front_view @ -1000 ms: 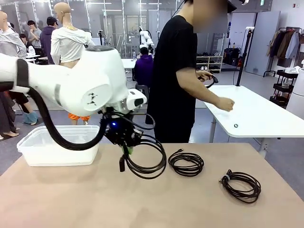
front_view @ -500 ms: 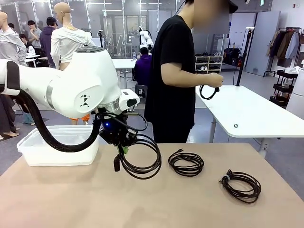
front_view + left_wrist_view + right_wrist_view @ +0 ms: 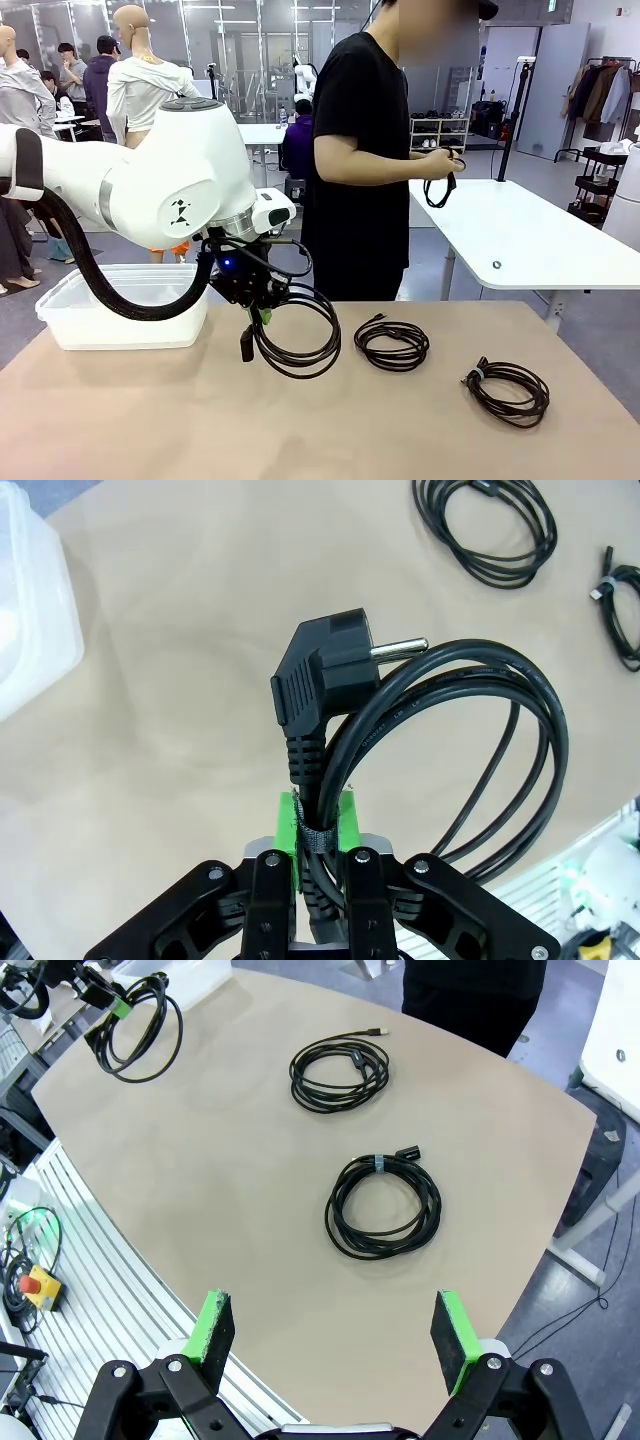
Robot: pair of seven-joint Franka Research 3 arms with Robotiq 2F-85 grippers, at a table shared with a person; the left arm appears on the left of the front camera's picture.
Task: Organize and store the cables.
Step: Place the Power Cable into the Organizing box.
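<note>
Left gripper point(image 3: 318, 848) is seen clamped on the thick cable point(image 3: 470, 740), green pads point(image 3: 289, 825) pressed on either side of the bundle right at its tie point(image 3: 320, 837). The black plug point(image 3: 320, 670) is stood just above the pads in the left wrist view, pins pointed sideways, with the loops fanned out beside it. In the front view the coil is hung under the gripper over the tan table point(image 3: 150, 420), between the white bin point(image 3: 90, 330) and the middle coil point(image 3: 400, 358); whether the lowest loop is touching the tabletop cannot be told. The middle coil is laid flat on the table, near the hanging loops but apart from them. The right coil point(image 3: 535, 395) is laid flat farther toward the robot's right, well apart from the middle one, bound by a small light tie. Right gripper point(image 3: 331, 1328) is held wide open above the near table edge, nothing between its pads, both flat coils seen beyond it. At the far side a thin cable point(image 3: 440, 190) is held in the hand point(image 3: 440, 160) of a person in black, beside a white table point(image 3: 540, 240).
</note>
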